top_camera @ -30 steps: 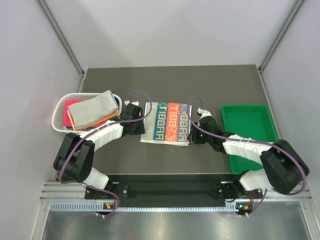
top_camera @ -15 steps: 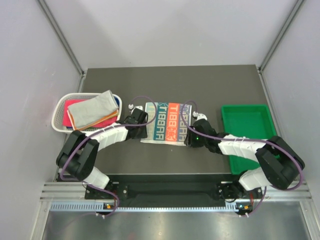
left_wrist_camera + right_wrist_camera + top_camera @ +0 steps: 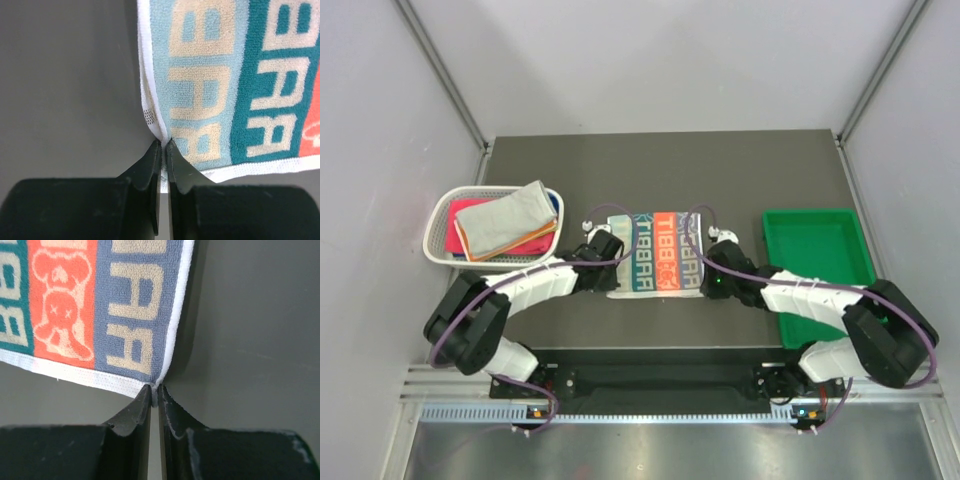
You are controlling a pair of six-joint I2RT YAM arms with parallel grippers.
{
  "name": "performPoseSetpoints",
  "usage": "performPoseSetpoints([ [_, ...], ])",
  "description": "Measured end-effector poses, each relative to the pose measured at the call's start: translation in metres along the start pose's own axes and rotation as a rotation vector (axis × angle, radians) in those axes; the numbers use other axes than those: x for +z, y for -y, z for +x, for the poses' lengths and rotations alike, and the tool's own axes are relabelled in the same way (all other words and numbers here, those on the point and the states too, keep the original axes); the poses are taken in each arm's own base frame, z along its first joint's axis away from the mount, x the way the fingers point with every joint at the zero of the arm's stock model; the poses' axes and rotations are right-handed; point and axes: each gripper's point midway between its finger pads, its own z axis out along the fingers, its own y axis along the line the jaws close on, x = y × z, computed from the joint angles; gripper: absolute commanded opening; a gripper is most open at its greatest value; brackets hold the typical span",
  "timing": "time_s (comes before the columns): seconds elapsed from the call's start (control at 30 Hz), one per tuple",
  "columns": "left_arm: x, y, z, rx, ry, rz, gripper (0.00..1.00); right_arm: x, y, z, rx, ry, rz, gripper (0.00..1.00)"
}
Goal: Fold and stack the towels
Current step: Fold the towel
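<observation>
Near corners of printed towel [image 3: 658, 253] between jaws

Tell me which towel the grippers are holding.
The letter-print towel spread on the table: the left fingers and right fingers each pinch a corner. The other towels lie piled in the white basket.

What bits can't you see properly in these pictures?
- Top view: near corners of the printed towel, hidden under the two arms.
- Top view: lower towels in the basket, covered by the grey towel.
- Left wrist view: most of the printed towel, cut off by picture edges beyond the left pincer.
- Right wrist view: the same, beyond the right pincer.
</observation>
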Motion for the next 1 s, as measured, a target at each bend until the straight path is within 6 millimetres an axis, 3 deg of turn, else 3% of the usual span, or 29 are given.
performPoseSetpoints([
  [0.2, -0.020, 0.004, 0.022, -0.008, -0.058, 0.040, 0.10, -0.025, 0.002, 0.000, -0.003, 0.011, -0.012, 0.06],
  [0.27, -0.027, 0.007, 0.029, -0.009, -0.074, 0.060, 0.16, -0.033, 0.003, 0.002, 0.000, 0.017, -0.022, 0.08],
  [0.33, -0.031, 0.009, 0.036, -0.009, -0.089, 0.077, 0.25, -0.040, 0.005, 0.007, 0.004, 0.016, -0.030, 0.14],
  [0.4, -0.032, 0.007, 0.043, -0.009, -0.109, 0.075, 0.31, -0.043, 0.006, 0.013, 0.008, 0.005, -0.033, 0.27],
  [0.5, -0.033, 0.000, 0.050, -0.004, -0.133, 0.048, 0.35, -0.043, 0.011, 0.024, 0.010, -0.027, -0.027, 0.39],
  [0.63, -0.041, -0.004, 0.043, 0.007, -0.126, 0.012, 0.35, -0.048, 0.015, 0.033, 0.001, -0.056, -0.011, 0.41],
  [0.7, -0.050, 0.000, 0.027, 0.014, -0.087, 0.009, 0.31, -0.054, 0.016, 0.029, -0.006, -0.050, -0.006, 0.39],
  [0.8, -0.066, 0.019, -0.010, 0.009, 0.009, 0.055, 0.23, -0.064, 0.003, 0.003, -0.017, 0.003, -0.038, 0.25],
  [0.9, -0.076, 0.041, -0.046, -0.004, 0.088, 0.117, 0.22, -0.069, -0.029, -0.046, -0.018, 0.075, -0.124, 0.19],
  [1.0, -0.073, 0.062, -0.079, -0.014, 0.141, 0.157, 0.20, -0.064, -0.068, -0.100, -0.024, 0.155, -0.234, 0.16],
])
